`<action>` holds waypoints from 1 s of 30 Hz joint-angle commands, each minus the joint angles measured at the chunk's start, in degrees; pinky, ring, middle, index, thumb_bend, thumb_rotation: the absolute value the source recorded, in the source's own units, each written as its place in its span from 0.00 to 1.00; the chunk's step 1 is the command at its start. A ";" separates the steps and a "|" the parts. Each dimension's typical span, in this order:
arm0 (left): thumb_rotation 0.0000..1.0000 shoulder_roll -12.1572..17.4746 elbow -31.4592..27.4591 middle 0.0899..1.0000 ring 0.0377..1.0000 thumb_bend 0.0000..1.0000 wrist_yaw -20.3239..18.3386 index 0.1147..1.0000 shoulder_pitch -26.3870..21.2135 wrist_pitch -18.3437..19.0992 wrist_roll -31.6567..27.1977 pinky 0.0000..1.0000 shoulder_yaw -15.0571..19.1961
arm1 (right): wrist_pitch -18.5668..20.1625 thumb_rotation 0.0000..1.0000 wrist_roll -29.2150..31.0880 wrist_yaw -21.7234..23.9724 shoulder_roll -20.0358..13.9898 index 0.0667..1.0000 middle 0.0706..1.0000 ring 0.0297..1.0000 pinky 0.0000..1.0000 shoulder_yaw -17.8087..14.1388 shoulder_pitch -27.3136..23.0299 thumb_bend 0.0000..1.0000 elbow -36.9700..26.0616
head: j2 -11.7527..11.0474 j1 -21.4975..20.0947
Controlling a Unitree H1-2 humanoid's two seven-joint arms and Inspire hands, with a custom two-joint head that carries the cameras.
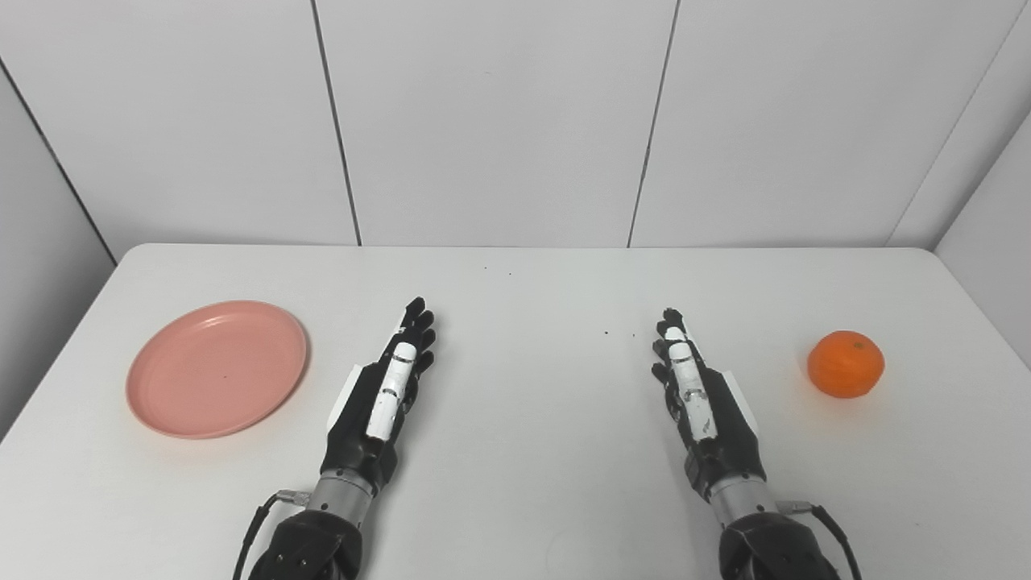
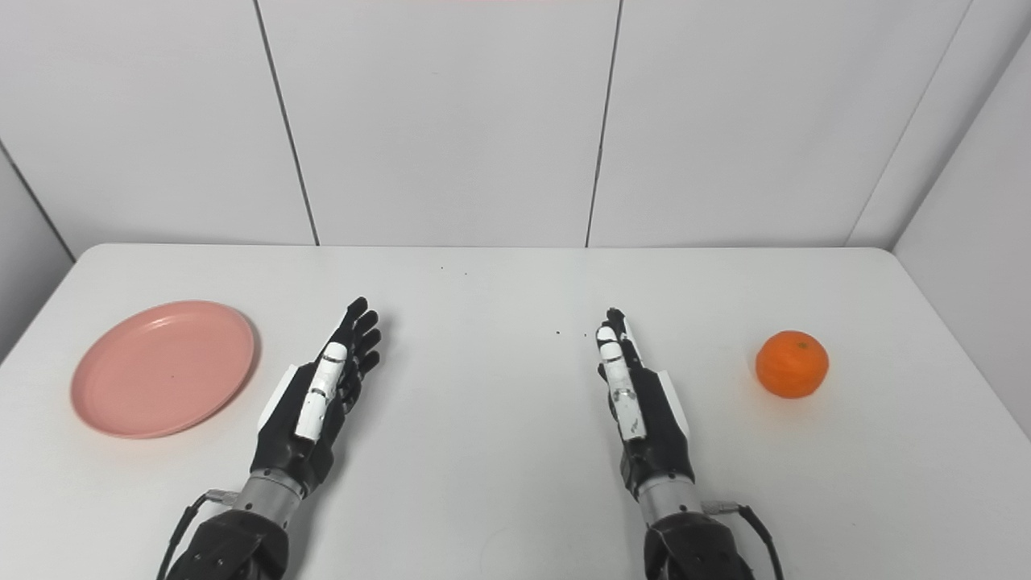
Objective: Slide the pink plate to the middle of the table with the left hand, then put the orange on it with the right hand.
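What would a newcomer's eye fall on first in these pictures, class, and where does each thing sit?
The two spots of colour on the white table: a pink plate at the left and an orange at the right. Between them lie the black left hand and right hand, fingers stretched forward, holding nothing.

- A white table (image 1: 515, 483) with rounded far corners carries everything.
- The pink plate (image 1: 217, 368) lies flat on it, well left of the table's middle.
- The orange (image 1: 846, 364) sits well right of that middle.
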 commanded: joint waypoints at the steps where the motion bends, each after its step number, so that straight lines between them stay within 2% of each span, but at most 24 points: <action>1: 1.00 -0.27 -1.77 1.00 1.00 0.40 -0.01 1.00 -1.09 -0.71 -0.40 1.00 -0.01 | -2.73 1.00 0.07 0.08 0.21 1.00 1.00 1.00 1.00 -0.16 -1.42 0.24 -1.06 | -0.01 0.04; 30: 1.00 -0.39 -1.82 1.00 1.00 0.39 0.05 1.00 -1.09 -0.71 -0.38 1.00 -0.05 | -2.58 1.00 -0.07 0.24 0.15 1.00 1.00 1.00 1.00 -0.04 -1.46 0.23 -1.31 | 0.05 0.09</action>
